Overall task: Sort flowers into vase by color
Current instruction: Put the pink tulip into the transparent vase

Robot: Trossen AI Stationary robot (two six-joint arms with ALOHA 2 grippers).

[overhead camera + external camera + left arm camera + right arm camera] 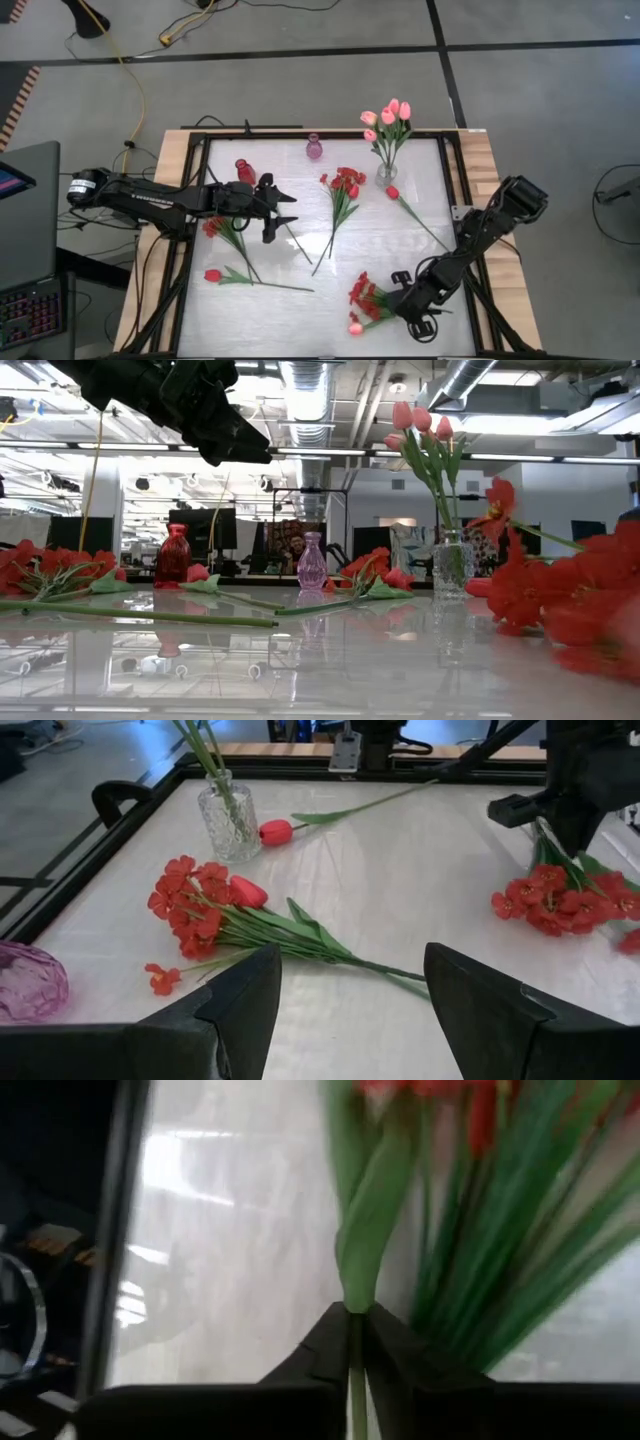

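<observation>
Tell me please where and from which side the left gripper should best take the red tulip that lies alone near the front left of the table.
Probably at the bare middle of its stem, from straight above. The red tulip lies flat on the table, its stem running toward the right with leaves near the bud, so the thin stem suits the fingers of the open left gripper better than the soft bud.

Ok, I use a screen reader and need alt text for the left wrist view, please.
The left gripper hangs open above a bunch of red flowers lying on the white table. Beyond it stands a clear glass vase holding green stems, with a single red tulip lying beside it, and the right gripper works at another red bunch.
</observation>
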